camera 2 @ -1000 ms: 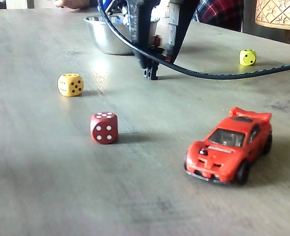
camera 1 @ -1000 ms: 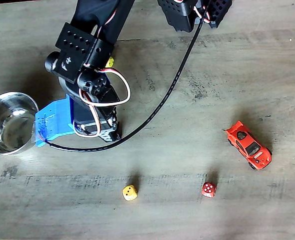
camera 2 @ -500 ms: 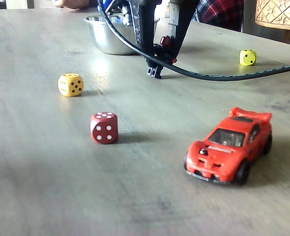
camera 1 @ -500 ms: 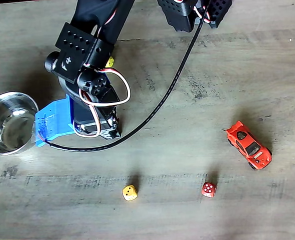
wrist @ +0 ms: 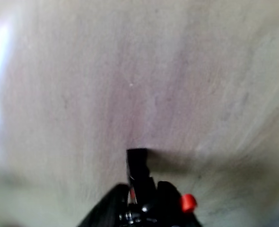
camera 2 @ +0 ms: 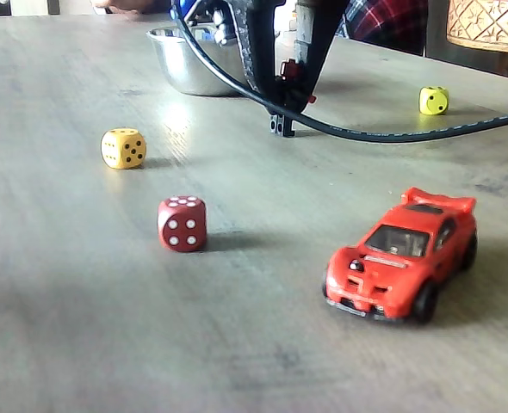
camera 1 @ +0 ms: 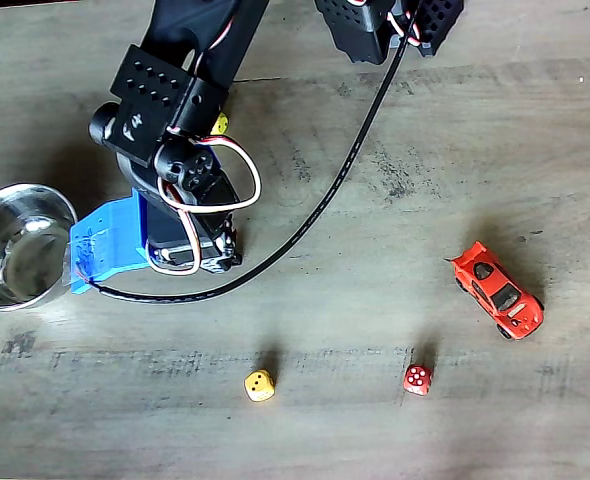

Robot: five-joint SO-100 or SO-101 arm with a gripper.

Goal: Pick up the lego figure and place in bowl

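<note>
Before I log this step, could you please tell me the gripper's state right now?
Gripper: shut on the figure, held just above the table.

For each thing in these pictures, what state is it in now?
Hand: shut on the figure.
Figure: held, hanging upright, feet about at the table.
Bowl: upright, nothing seen inside.
Car: on its wheels.
Red die: four facing the camera.
Yellow die: at rest.
</note>
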